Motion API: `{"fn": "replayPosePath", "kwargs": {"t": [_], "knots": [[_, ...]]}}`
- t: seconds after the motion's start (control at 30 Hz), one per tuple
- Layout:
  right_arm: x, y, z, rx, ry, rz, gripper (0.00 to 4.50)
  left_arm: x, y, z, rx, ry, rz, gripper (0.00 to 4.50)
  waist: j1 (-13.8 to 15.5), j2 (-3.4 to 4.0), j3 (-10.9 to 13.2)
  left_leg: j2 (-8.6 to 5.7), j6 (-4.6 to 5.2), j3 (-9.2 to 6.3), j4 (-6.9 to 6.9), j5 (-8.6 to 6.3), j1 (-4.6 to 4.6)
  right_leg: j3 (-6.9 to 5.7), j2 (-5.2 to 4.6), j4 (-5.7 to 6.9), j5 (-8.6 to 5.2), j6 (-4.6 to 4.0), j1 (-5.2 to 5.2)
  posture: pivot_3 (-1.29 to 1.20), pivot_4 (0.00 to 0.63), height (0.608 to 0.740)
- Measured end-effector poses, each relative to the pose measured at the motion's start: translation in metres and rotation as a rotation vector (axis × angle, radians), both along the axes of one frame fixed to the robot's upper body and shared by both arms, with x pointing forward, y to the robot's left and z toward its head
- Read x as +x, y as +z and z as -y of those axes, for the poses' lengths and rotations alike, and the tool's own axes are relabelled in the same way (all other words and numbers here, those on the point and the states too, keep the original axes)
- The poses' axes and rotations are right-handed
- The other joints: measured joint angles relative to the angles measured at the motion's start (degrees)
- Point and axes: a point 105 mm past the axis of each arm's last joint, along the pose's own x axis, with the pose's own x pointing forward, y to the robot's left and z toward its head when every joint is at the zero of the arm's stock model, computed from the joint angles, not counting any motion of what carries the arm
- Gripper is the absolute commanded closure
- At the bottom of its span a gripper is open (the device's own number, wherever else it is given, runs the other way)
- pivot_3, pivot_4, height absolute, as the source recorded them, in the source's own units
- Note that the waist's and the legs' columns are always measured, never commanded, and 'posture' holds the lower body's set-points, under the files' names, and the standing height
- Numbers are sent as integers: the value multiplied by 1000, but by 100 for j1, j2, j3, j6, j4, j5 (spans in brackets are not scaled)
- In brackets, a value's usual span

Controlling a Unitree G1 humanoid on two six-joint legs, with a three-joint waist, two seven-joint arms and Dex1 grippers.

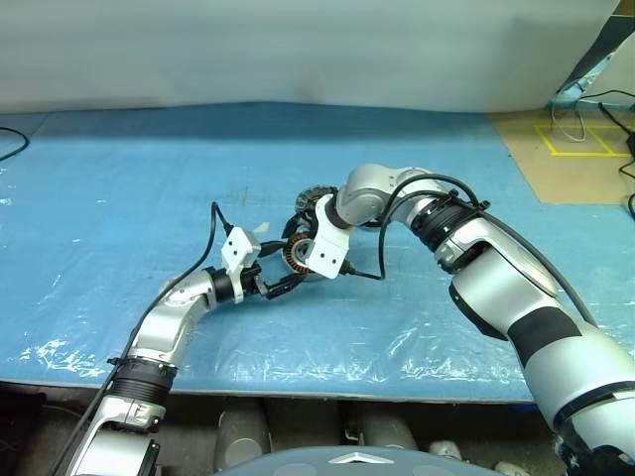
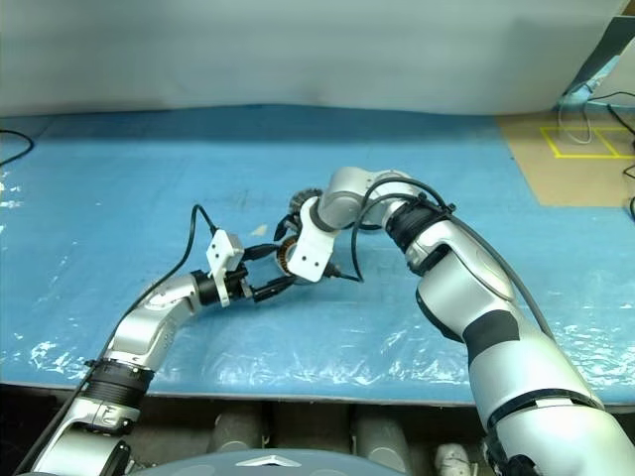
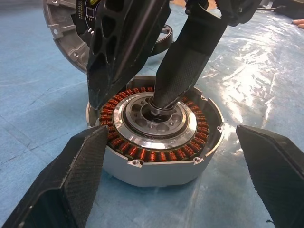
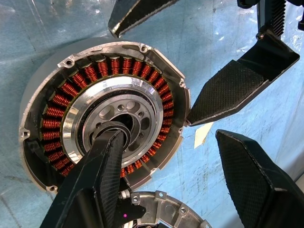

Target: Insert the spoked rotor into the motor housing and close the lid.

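Observation:
The motor housing point(image 3: 156, 173), a short silver puck with a ring of copper windings, stands on the blue sheet. Inside the windings lies a flat silvery wheel point(image 3: 135, 121) with round openings around its hub; it is part of the motor itself, not the spoked rotor. My right gripper point(image 4: 170, 137) reaches down from above, open. One fingertip point(image 4: 111, 142) rests in the hub hole and the other finger point(image 4: 251, 175) hangs outside the wall. My left gripper point(image 3: 171, 137) is level and wide open, its fingers flanking the housing without touching it. The lid point(image 3: 64, 28), a ribbed silver disc, lies just behind the housing.
A blue plastic sheet point(image 1: 119, 188) covers the table, with its front edge point(image 1: 298, 382) close to me. A small paper tag point(image 4: 202, 135) lies beside the housing. At the far right are a brown floor with yellow tape point(image 1: 575, 139) and loose cables.

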Motion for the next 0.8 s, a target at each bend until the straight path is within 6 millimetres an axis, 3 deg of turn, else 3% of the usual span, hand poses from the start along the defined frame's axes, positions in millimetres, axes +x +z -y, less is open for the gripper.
{"fn": "replayPosePath", "kwargs": {"t": [0.8], "knots": [[-3,0,-15,-46,34,11,1283,-2,2,5,-5,-7,7,0,-88,1,0,3,0,1,-3,0,9,5,0,5,0,0,1,0,150,740]]}}
